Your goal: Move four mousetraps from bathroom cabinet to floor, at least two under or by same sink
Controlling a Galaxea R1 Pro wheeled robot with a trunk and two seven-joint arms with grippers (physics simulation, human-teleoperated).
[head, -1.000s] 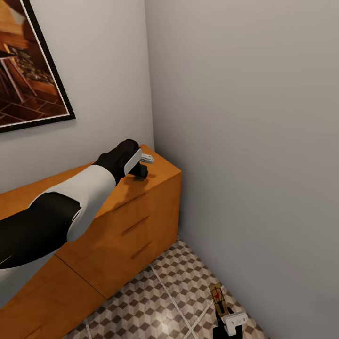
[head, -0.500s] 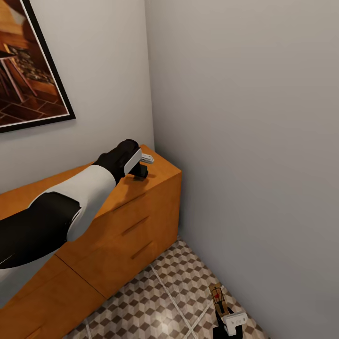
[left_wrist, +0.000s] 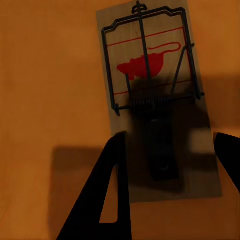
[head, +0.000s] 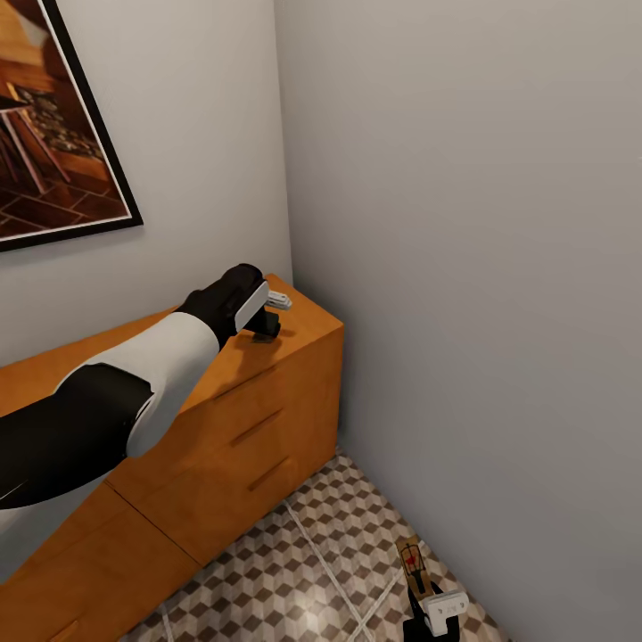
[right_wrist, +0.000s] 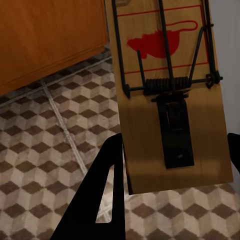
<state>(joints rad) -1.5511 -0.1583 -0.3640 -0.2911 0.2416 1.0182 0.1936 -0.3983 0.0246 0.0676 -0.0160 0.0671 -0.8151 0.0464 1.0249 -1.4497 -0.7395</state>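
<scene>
One mousetrap [left_wrist: 150, 65], a tan board with dark wire and a red mark, lies flat on the top of the orange-brown cabinet [head: 267, 419] near its right end. My left gripper [head: 266, 325] is down on it, and its dark fingers [left_wrist: 112, 190] press both long edges, shut on the trap. Low at the right, my right gripper [head: 419, 599] is shut on a second mousetrap [head: 411, 560], holding it above the cube-patterned bathroom floor [head: 294, 571]. In the right wrist view that trap [right_wrist: 165, 65] sits between the fingers [right_wrist: 107, 185], with floor tiles [right_wrist: 50, 150] below. The other mousetraps and the sink are out of view.
A grey wall [head: 464, 267] runs close along the right and meets the cabinet's end in a corner. A framed picture [head: 53, 116] hangs above the cabinet. Drawer fronts with slim bar handles [head: 256, 428] face the floor strip.
</scene>
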